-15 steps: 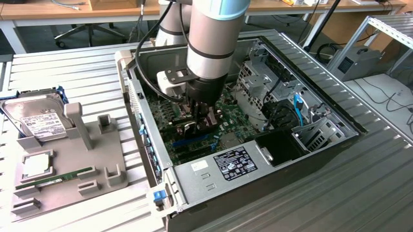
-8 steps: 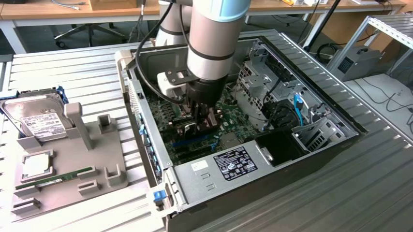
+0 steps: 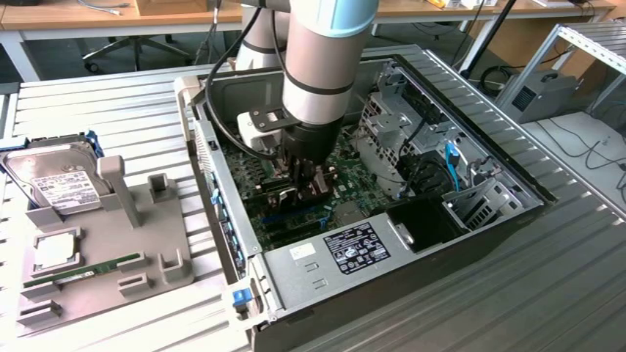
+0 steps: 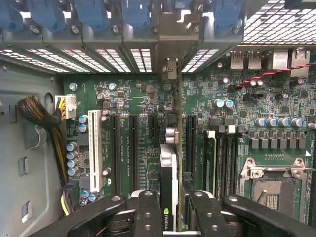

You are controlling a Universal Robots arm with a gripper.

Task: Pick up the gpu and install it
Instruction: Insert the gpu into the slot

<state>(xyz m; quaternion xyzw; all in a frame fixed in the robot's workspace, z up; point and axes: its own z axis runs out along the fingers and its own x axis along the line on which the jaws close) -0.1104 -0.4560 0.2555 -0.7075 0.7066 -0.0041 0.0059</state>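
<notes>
The slatted metal table (image 3: 547, 293) carries an open computer case (image 3: 509, 176). The robot arm (image 3: 318, 66) reaches straight down into the case from twelve o'clock in the exterior view.

At about eight o'clock from the case in that view sits a grey holder tray (image 3: 146, 242). It has a hard drive (image 3: 59, 180) and a RAM stick (image 3: 83, 270) in it, and no card shows there, so the pick-up part looks done.

Inside the case, the gripper (image 3: 308, 192) hangs low over the green motherboard (image 4: 123, 94). In the wrist view the gpu (image 4: 168, 173) stands on edge between the black fingers (image 4: 148, 212). The jaws stand about half closed, pressed on the card's two flat sides.

The card runs in line with the long black slots (image 4: 133, 148) on the board. Its metal bracket (image 4: 170, 69) meets the row of rear openings in the case wall.

So the card is carried in and lined up at its place, which I judge to be late in the task. Whether its lower edge is pushed fully home in a slot is hidden by the card itself. The card is not yet let go, and no latch or screw can be seen holding the bracket.
</notes>
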